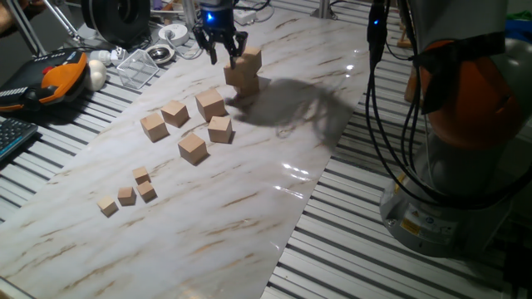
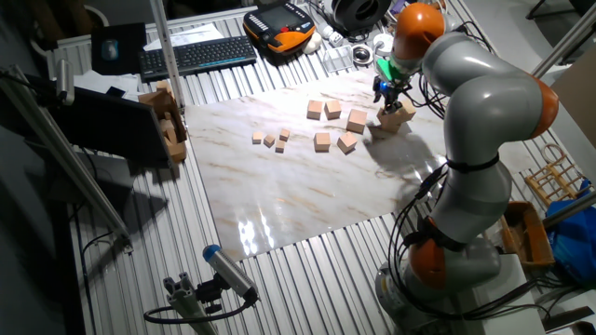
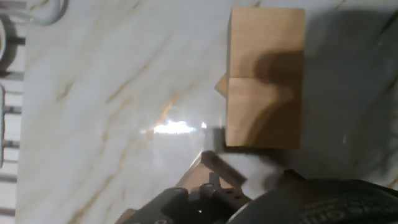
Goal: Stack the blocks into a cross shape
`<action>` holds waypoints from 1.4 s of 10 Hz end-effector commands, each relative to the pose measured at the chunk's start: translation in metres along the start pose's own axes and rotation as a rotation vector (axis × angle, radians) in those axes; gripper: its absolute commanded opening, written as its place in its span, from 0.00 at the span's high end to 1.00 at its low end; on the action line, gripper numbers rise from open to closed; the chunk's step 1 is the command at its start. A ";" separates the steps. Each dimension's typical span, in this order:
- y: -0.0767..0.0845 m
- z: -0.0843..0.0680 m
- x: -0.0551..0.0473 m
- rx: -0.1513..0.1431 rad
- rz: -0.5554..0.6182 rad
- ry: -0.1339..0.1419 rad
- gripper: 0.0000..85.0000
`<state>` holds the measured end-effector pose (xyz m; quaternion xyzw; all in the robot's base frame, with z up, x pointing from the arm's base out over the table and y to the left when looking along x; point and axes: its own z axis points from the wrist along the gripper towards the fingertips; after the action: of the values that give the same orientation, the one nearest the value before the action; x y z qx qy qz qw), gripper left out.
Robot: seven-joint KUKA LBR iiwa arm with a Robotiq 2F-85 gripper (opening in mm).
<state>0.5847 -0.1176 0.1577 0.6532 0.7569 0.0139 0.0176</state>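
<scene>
A small stack of tan wooden blocks [image 1: 244, 73] stands at the far end of the marble sheet, also seen in the other fixed view as the stack [image 2: 396, 114]. From above, the hand view shows two of its blocks [image 3: 266, 78] lying side by side, with a corner of a lower block poking out on the left. My gripper [image 1: 224, 56] hangs just left of the stack, partly closed, most likely on a block; the gripper [image 2: 389, 89] sits close above the stack in the other fixed view. Several loose blocks [image 1: 192, 148] lie nearer the sheet's middle.
Several much smaller cubes [image 1: 126, 196] lie at the sheet's near left. A wire basket [image 1: 137, 68], a bowl and an orange pendant [image 1: 62, 75] sit beyond the far left edge. The robot's base [image 1: 449, 166] and cables [image 1: 391, 100] stand to the right.
</scene>
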 end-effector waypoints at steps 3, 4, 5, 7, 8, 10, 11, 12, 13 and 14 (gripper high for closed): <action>0.001 0.006 0.006 -0.036 -0.151 -0.011 0.40; 0.001 0.008 0.008 -0.047 -0.199 -0.016 0.40; 0.002 0.009 0.009 -0.051 -0.233 -0.016 0.40; 0.001 0.013 0.013 -0.052 -0.325 -0.019 0.40; 0.002 0.014 0.014 -0.054 -0.340 -0.020 0.40; 0.003 0.015 0.015 -0.055 -0.341 -0.009 0.40; 0.003 0.016 0.015 -0.054 -0.345 -0.008 0.40; 0.004 0.017 0.016 -0.056 -0.348 -0.003 0.40; 0.005 0.018 0.017 -0.056 -0.343 -0.002 0.60; 0.005 0.017 0.019 -0.056 -0.339 -0.002 0.60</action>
<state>0.5881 -0.0971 0.1406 0.5168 0.8547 0.0315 0.0385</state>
